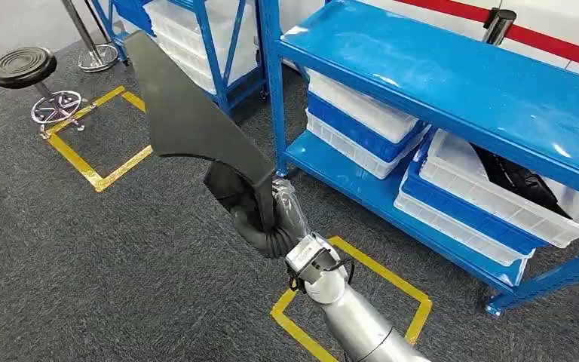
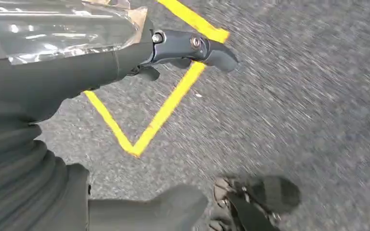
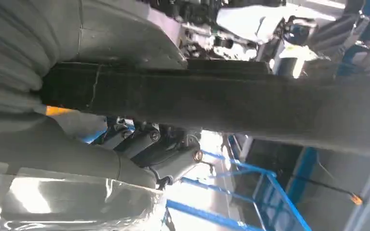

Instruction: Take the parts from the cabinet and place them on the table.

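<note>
**Head view: right hand carries a long black part beside the cabinet**

Head view shows the right hand (image 1: 271,215) raised in front of the robot, its fingers wrapped around the lower end of a long black part (image 1: 188,113). The part is a flat, curved panel that slants up and away from the hand toward the upper left, held clear of the grey carpet (image 1: 121,256). Just to the right stands the blue cabinet (image 1: 452,83), whose lower shelf carries stacked white and blue bins (image 1: 362,124); one bin further right holds another black part (image 1: 516,177) (lying inside, partly hidden by the shelf above).

In the right wrist view the same hand's dark fingers (image 3: 168,149) and thumb close around the part's dark edge (image 3: 250,108).

The left wrist view looks down at carpet and yellow floor tape (image 2: 166,108). The left hand (image 2: 139,57) hangs there with nothing in it, one dark finger (image 2: 197,48) stretched out and the thumb apart from it. A black stool (image 1: 26,68) stands on the carpet at upper left.
</note>
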`<move>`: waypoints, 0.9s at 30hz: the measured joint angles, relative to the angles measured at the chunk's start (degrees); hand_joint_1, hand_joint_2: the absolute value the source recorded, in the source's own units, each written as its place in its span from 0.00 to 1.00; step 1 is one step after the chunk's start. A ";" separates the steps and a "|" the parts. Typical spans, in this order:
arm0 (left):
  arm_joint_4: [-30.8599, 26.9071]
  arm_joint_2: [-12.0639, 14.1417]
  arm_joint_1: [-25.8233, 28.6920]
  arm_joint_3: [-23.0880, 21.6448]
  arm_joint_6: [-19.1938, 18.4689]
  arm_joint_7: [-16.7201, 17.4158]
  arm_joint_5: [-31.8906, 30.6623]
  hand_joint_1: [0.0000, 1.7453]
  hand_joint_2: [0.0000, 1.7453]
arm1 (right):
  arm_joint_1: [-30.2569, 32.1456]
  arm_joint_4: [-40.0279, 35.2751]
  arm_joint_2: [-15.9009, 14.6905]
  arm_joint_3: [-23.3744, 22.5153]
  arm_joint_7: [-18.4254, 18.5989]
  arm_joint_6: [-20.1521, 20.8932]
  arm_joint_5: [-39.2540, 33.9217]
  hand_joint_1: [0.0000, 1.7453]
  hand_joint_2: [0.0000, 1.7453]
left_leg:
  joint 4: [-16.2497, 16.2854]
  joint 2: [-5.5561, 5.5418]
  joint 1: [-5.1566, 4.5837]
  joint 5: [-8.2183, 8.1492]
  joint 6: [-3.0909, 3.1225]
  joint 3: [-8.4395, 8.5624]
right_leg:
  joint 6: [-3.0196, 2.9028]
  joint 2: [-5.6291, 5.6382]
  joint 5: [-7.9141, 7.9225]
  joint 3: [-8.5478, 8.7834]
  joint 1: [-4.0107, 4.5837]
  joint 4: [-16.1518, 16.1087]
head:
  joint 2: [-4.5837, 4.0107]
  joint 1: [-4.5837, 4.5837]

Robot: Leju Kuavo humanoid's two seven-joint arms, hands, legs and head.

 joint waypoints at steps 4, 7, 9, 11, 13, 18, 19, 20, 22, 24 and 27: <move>0.00 -0.13 0.09 -0.48 0.61 0.00 -0.50 0.00 1.00 | 0.61 -0.41 -0.02 -0.39 0.09 0.00 0.02 1.00 1.00 | -3.10 -1.71 1.15 1.73 0.50 1.64 | -0.11 5.29 -3.75 -3.15 -0.33 7.09 | 0.00 0.13; 0.02 -0.26 0.18 -0.81 0.61 0.02 -0.50 0.00 1.00 | 1.91 -0.41 -0.39 -0.66 0.11 0.00 0.09 1.00 1.00 | -2.98 -3.94 1.38 1.80 0.28 1.38 | 0.58 5.80 -6.69 -8.13 -1.11 16.88 | 0.00 0.15; 0.04 -0.37 0.36 -0.94 0.59 0.02 -0.50 0.00 1.00 | 2.10 -0.41 -0.46 -0.68 0.11 0.00 0.04 1.00 1.00 | -2.48 -5.39 1.85 1.67 -0.32 1.24 | 2.49 5.83 -3.62 -6.03 -1.91 11.78 | 0.00 0.15; 0.04 -0.37 0.36 -1.03 0.70 0.15 -0.50 0.00 1.00 | 2.12 -0.41 -0.46 -0.70 0.11 0.02 -0.15 1.00 1.00 | -0.98 -6.83 2.45 0.95 -1.48 0.77 | 4.37 7.51 0.40 -1.26 -3.11 1.70 | 0.00 0.20; 0.02 -0.15 0.40 -1.03 0.94 0.81 -0.50 0.00 1.00 | 2.84 -0.48 -0.44 -0.68 -0.18 0.35 -0.39 1.00 1.00 | 0.48 -7.92 2.30 0.41 -2.52 -0.35 | 2.97 8.22 -0.25 -1.08 -2.84 1.64 | 0.00 0.35; 0.07 -0.22 1.29 -1.01 1.73 2.84 0.00 0.00 1.00 | 4.30 -0.44 0.39 -0.46 -0.81 1.59 -0.70 1.00 1.00 | 2.43 -4.34 2.66 -1.00 -3.26 -1.73 | 1.36 6.53 0.33 -1.26 -2.47 1.66 | 0.00 0.00; 0.07 -0.11 1.14 -0.98 1.75 2.93 0.04 0.00 1.00 | 4.28 -0.35 0.57 -0.42 -0.92 1.83 -0.87 1.00 1.00 | 6.13 -3.02 2.70 -3.09 -3.48 -3.54 | 0.98 5.94 0.28 -1.29 -2.20 1.66 | 0.00 -0.04; 0.07 -0.04 1.02 -0.98 1.73 2.99 0.04 0.00 1.00 | 4.30 -0.17 0.61 -0.33 -0.92 2.03 -1.09 1.00 1.00 | 10.99 -2.44 2.71 -5.42 -3.59 -5.94 | 0.87 5.28 0.21 -1.31 -1.94 1.66 | 0.00 -0.07; 0.07 -0.07 1.04 -0.98 1.70 2.97 0.15 0.00 1.00 | 4.25 0.68 0.74 -0.13 -0.92 2.16 -1.62 1.00 1.00 | 18.00 -2.34 2.70 -7.55 -3.48 -9.52 | 0.65 3.97 0.07 -1.34 -1.47 1.67 | 0.00 -0.07; 0.07 -0.13 1.08 -0.81 1.73 2.89 0.74 0.00 1.00 | 4.14 1.58 1.20 0.00 -0.92 2.21 -2.06 1.00 1.00 | 14.58 -2.31 2.42 -4.63 -2.60 -7.91 | 0.40 2.77 -0.10 -1.28 -0.89 1.66 | 0.00 -0.07; 0.04 -0.11 0.93 -0.50 2.10 3.28 1.44 0.00 1.00 | 3.12 2.27 2.01 0.79 -0.92 2.69 -2.78 1.00 1.00 | 1.80 1.67 0.52 -0.18 0.06 -0.73 | 0.22 1.68 -0.23 -1.04 -0.61 1.51 | 0.00 -0.02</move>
